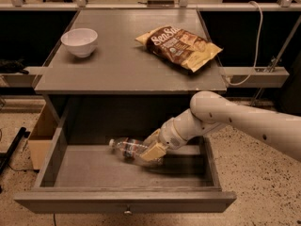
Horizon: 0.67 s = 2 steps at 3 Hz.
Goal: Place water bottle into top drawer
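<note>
A single view is given, taken from in front of and above the counter (117, 69) and angled downward at close range. The counter top and the open top drawer (124, 202) are framed. The pincer (153, 150), closed round the water bottle (126, 148), is seen inside the drawer, low and central.

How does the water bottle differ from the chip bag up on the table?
The water bottle is clear plastic; the chip bag is brown and yellow. The bottle is held sideways by the gripper inside the open top drawer; the bag lies untouched on the table. The bag looks longer.
</note>
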Motion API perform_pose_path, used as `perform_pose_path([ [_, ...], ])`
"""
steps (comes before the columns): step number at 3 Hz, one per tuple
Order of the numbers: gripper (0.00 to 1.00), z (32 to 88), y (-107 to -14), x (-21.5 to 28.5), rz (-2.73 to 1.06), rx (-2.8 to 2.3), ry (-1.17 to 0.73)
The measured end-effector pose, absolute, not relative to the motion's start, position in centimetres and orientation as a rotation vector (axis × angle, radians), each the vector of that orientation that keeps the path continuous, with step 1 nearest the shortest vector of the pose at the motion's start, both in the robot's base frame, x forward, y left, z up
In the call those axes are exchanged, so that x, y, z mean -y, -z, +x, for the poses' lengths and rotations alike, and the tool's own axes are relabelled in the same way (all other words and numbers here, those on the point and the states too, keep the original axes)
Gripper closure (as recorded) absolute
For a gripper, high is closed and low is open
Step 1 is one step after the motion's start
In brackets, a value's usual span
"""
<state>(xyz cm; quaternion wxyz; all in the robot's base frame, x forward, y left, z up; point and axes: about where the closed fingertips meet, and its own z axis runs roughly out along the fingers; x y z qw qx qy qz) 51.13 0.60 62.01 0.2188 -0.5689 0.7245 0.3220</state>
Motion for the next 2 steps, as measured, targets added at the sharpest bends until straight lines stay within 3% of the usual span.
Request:
perform_pose_path([
  [1,1.00,51.13,-62.01,-0.60,-1.574,-2.005,-0.891],
  [2,0.83,51.13,-62.01,-0.60,-1.575,-2.005,-0.891],
])
